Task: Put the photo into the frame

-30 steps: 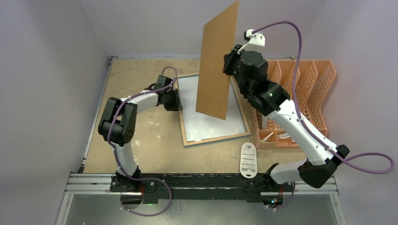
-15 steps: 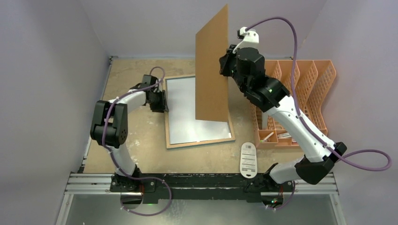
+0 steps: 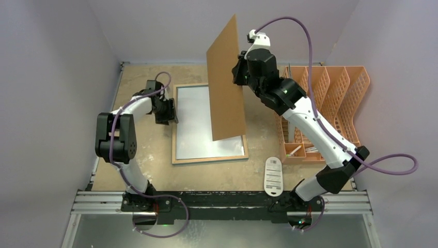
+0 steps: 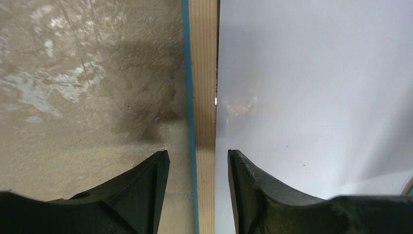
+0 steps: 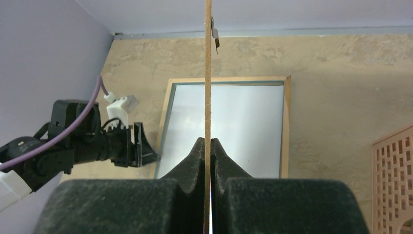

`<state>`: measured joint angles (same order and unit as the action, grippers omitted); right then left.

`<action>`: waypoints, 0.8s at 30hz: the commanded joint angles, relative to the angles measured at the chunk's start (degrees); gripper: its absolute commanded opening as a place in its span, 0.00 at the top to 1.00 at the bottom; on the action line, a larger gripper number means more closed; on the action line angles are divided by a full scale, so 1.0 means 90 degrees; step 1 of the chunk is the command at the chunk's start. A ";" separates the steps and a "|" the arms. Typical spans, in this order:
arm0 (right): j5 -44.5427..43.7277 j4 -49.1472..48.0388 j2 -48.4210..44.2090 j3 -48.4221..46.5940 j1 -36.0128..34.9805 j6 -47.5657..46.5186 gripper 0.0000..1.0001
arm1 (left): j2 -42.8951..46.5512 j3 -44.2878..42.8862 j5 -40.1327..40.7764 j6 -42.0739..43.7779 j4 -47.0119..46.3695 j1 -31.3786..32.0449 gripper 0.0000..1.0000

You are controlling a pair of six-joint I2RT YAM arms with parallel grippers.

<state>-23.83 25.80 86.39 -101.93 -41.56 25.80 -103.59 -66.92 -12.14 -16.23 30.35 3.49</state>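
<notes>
Frame [image 3: 206, 159] lies wood-side up on the table [image 3: 139, 155] in the overhead view, photo [image 3: 199, 124] white-side up inside it. The right gripper [image 3: 238, 70] lifts a brown backing board [image 3: 225, 82] above. Left wrist: the left gripper [image 4: 197, 168], jaws parted, straddles the frame's left rail without touching. Right wrist: jaws clamped on the board's edge.

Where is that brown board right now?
In the overhead view the brown board stands on edge in mid-air, pinched by the right claw, above the frame lying flat on the table.
</notes>
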 commanded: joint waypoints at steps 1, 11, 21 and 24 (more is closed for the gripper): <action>0.0203 -0.0181 -0.0033 -0.0678 -0.0002 0.0183 1.00 | 0.0590 -0.0730 0.0165 0.0111 0.0378 -0.0025 0.46; 0.0339 0.1849 0.1094 -0.2493 -0.0001 0.0189 1.00 | 0.0860 -0.0994 0.0430 -0.0155 0.0555 -0.0017 0.34; -0.0168 0.3422 0.1924 -0.3904 -0.0001 -0.0218 1.00 | 0.1289 -0.0819 0.0015 -0.0588 -0.0097 -0.0011 0.33; -0.0778 0.3580 0.1907 -0.3874 -0.0001 -0.0511 1.00 | 0.1133 -0.0855 0.0048 -0.0580 0.0034 -0.0014 0.33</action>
<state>-23.24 55.96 105.65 -133.51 -41.58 24.77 -94.28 -74.46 -10.90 -20.16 32.03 3.49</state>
